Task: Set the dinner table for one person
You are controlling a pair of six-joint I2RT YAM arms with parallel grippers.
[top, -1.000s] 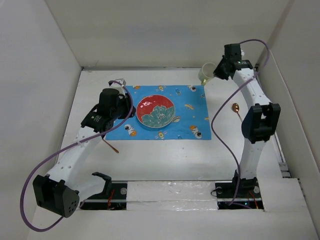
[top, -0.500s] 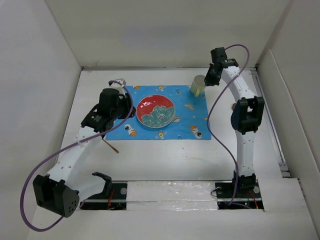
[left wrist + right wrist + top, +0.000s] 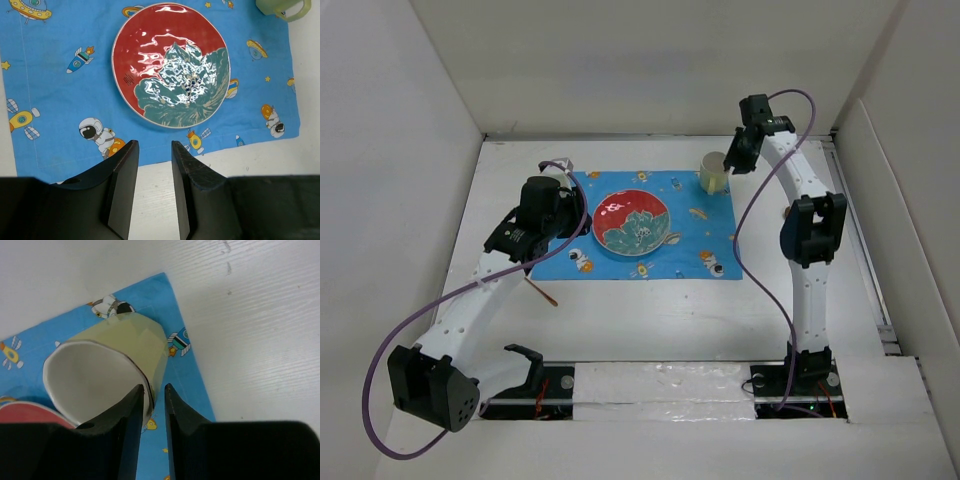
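Observation:
The white dinner table [image 3: 650,310] carries a blue cartoon-print cloth [image 3: 690,235] with a red and green plate [image 3: 631,222] at its middle. My right gripper [image 3: 725,165] is opening at the rim of a pale green cup [image 3: 713,172], at the cloth's far right corner. In the right wrist view one finger is inside the cup [image 3: 110,365] and one outside, around my gripper [image 3: 154,387]. The cup rests on the cloth [image 3: 150,300]. My left gripper [image 3: 568,220] hovers at the cloth's left edge, open and empty [image 3: 155,145], near the plate [image 3: 170,65].
A thin brown utensil [image 3: 542,291] lies on the table beside the left arm, in front of the cloth's left corner. White upright panels [image 3: 410,200] close the table at left, back and right. The cup's handle [image 3: 299,11] shows in the left wrist view.
My right arm moved the cup a little left at the cloth's far right corner, lowered it and began to open its gripper. The left arm has not moved.

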